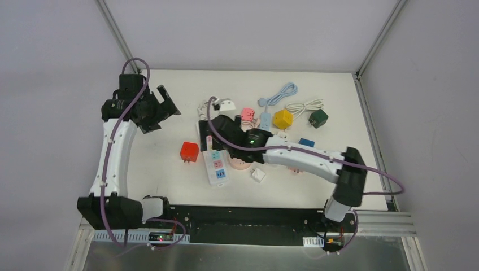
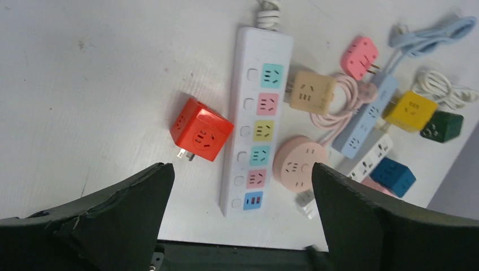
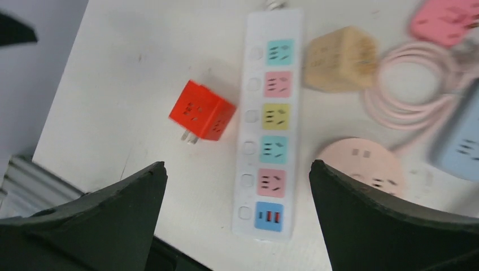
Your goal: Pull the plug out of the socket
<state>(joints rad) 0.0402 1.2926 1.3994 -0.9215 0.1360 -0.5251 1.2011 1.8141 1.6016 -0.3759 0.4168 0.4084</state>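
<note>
A white power strip [image 1: 216, 166] [image 2: 257, 113] [image 3: 271, 124] with coloured socket faces lies in the middle of the table. All the faces that show are bare. A red cube plug [image 1: 189, 151] [image 2: 201, 130] [image 3: 201, 111] lies on the table just left of the strip, apart from it, with its prongs showing. My left gripper [image 1: 164, 107] [image 2: 242, 169] is raised at the far left, open and holding nothing. My right gripper [image 1: 217, 127] [image 3: 237, 165] hovers over the strip, also open and holding nothing.
A beige cube [image 2: 312, 91] lies against the strip's right side. Beyond it are a round pink socket [image 2: 299, 161], a coiled pink cable, a light blue strip [image 2: 364, 121], and yellow [image 1: 282, 118], green [image 1: 318, 118], blue [image 2: 393, 175] and pink [image 2: 360, 56] cubes.
</note>
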